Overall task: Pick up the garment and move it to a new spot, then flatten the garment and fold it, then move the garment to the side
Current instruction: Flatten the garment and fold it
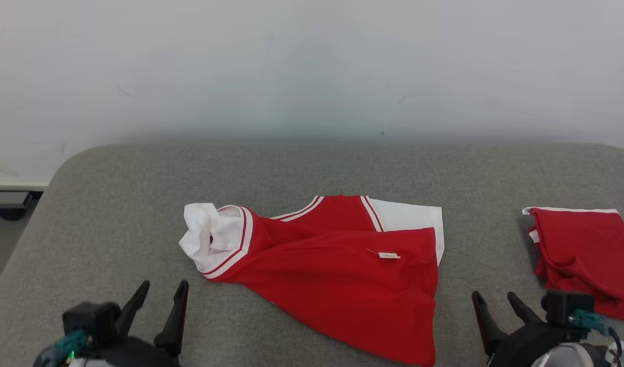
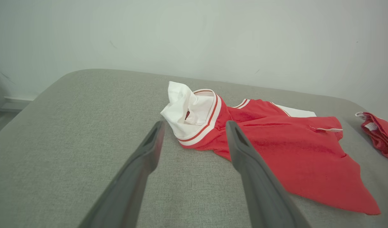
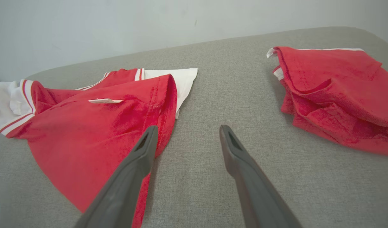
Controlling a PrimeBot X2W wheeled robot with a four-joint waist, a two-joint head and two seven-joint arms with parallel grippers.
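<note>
While left claw (image 1: 164, 283) and right claw (image 1: 493, 295) gape, garment (image 1: 337, 270) (red, rumpled) between them.

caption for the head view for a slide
Left gripper and right gripper open, near a rumpled red garment on grey surface

Bare grey tabletop (image 1: 113, 204) lies open left of the garment (image 1: 342, 265) and behind it up to the wall (image 1: 312, 76); a second red garment (image 1: 581, 255) blocks the right side, with a bare strip between them
</note>
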